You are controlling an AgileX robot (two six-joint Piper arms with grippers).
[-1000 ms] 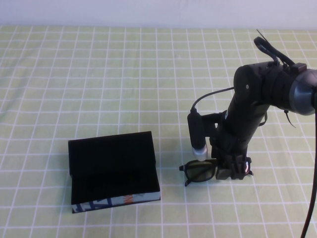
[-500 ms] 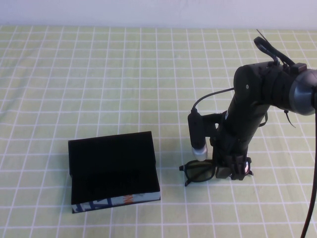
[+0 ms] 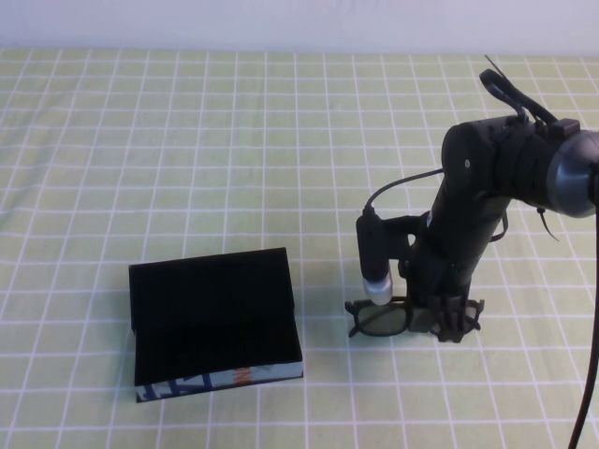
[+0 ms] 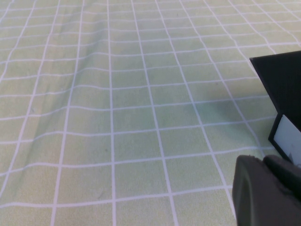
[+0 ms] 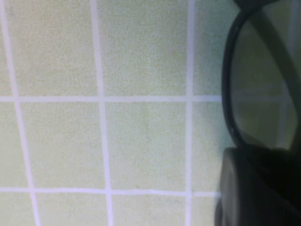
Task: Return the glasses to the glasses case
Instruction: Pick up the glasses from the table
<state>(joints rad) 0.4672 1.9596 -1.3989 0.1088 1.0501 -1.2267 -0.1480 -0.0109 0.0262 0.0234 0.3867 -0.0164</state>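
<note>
The black glasses [image 3: 379, 318] are on the green checked cloth right of the glasses case [image 3: 213, 323]. The case lies open, with its flap lid up and its blue-white patterned side with an orange mark facing the front. My right gripper [image 3: 447, 323] points down and is shut on the right part of the glasses. In the right wrist view one lens [image 5: 261, 89] shows just above a dark finger [image 5: 254, 193]. My left gripper [image 4: 269, 193] is out of the high view; its dark fingers lie together low over the cloth, near a corner of the case [image 4: 282, 84].
The green cloth with white grid lines [image 3: 234, 150] covers the whole table. A white wall runs along the far edge. A black cable [image 3: 591, 374] hangs down at the right edge by the right arm.
The glasses have turned more level and shifted slightly up and right in my right gripper. The case has not moved.
</note>
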